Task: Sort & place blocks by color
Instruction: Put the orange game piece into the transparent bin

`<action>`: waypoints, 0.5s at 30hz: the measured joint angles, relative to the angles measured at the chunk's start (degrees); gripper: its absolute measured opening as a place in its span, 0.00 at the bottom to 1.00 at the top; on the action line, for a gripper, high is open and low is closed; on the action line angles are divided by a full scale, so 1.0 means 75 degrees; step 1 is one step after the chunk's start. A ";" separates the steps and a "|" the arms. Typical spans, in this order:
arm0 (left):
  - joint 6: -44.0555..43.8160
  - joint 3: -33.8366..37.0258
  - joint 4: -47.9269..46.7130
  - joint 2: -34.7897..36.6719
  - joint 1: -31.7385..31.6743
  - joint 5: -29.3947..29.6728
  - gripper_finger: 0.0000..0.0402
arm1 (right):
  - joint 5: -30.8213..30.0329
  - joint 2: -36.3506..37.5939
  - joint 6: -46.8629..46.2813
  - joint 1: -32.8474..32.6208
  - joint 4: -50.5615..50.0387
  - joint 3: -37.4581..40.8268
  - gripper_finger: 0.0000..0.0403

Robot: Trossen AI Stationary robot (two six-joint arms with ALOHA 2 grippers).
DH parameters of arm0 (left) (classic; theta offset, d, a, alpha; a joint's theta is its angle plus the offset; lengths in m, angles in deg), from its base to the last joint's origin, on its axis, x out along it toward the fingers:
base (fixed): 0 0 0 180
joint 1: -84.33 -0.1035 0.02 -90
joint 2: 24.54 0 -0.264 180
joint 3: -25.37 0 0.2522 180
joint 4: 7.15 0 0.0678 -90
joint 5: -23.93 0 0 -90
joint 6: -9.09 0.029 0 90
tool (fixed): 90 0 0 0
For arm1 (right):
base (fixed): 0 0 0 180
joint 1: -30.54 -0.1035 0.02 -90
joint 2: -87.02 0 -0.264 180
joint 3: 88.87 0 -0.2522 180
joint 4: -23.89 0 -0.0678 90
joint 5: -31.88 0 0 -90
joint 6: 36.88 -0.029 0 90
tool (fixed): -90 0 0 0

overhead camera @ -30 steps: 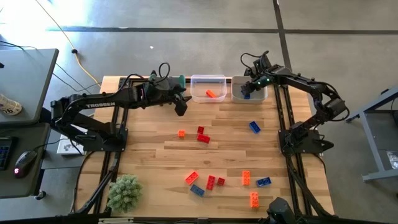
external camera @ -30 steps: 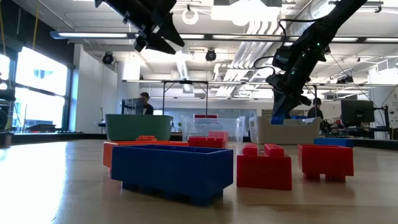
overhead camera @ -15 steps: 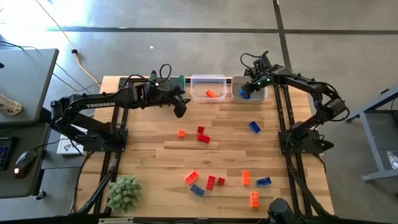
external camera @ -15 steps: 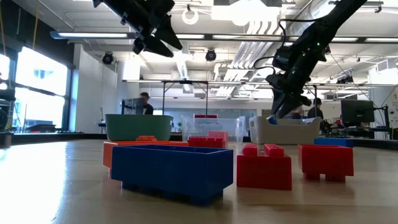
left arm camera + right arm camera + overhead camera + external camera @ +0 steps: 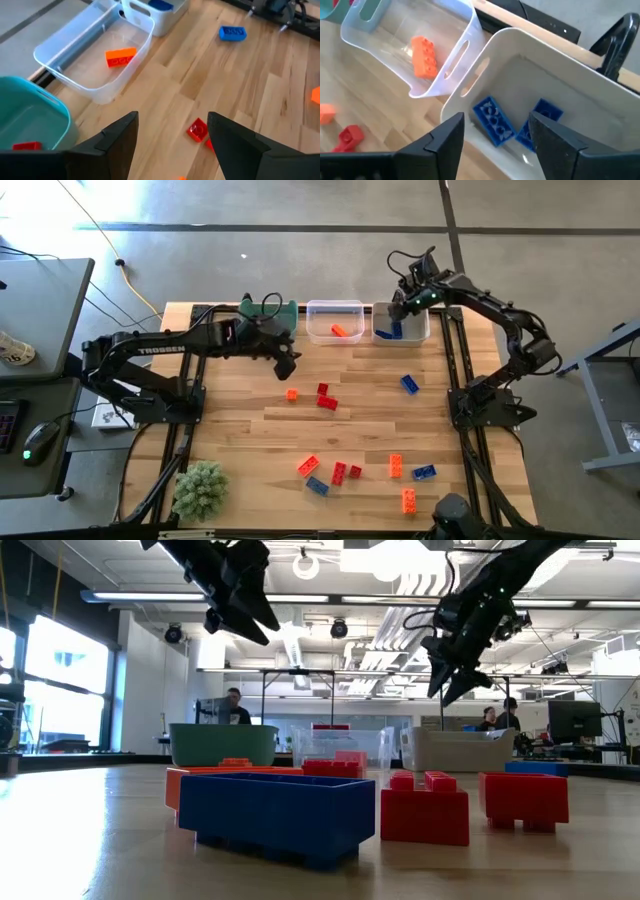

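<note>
Since a second ago the right gripper (image 5: 400, 305) has let go of a blue brick and lifted clear of the grey bin (image 5: 418, 336); its fingers now stand spread and empty above the bin's rim, and in the right wrist view two blue blocks (image 5: 494, 119) lie on the bin's floor. Meanwhile the left gripper (image 5: 287, 364) has slid off the green bin (image 5: 288, 308) toward the open table and hangs in the air with its fingers apart, holding nothing.

Writing: the word TROSSEN runs in white along the left arm's forearm (image 5: 160, 349); no other lettering can be read.

One orange block (image 5: 341, 331) lies alone in the clear bin (image 5: 334, 308), which sits between the green and grey bins along the table's far edge, the bins side by side. A red piece (image 5: 27, 146) shows inside the green bin in the left wrist view.

Loose bricks on the wood: an orange one (image 5: 292, 394) and a red pair (image 5: 325, 398) just beyond the left gripper, a blue one (image 5: 409, 384) alone toward the right side, and a scattered cluster (image 5: 340, 471) of red, orange and blue near the front edge. Bare planks lie between the bins and these bricks. A fuzzy green ball (image 5: 201, 489) sits at the front left corner
</note>
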 joint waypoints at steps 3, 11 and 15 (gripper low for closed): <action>0.0008 0.0000 -0.0171 -0.0099 0.0010 -0.0138 0.56 | -0.0003 0.0000 -0.0080 -0.0139 -0.0534 -0.0280 0.50; 0.0451 0.0000 -0.0818 -0.0738 0.0152 -0.0258 0.56 | -0.0017 0.0000 -0.0640 -0.0979 -0.1298 -0.0568 0.50; 0.0981 0.0000 -0.0952 -0.1016 0.0255 -0.0345 0.56 | -0.0088 0.0000 -0.1096 -0.1452 -0.1290 -0.0568 0.50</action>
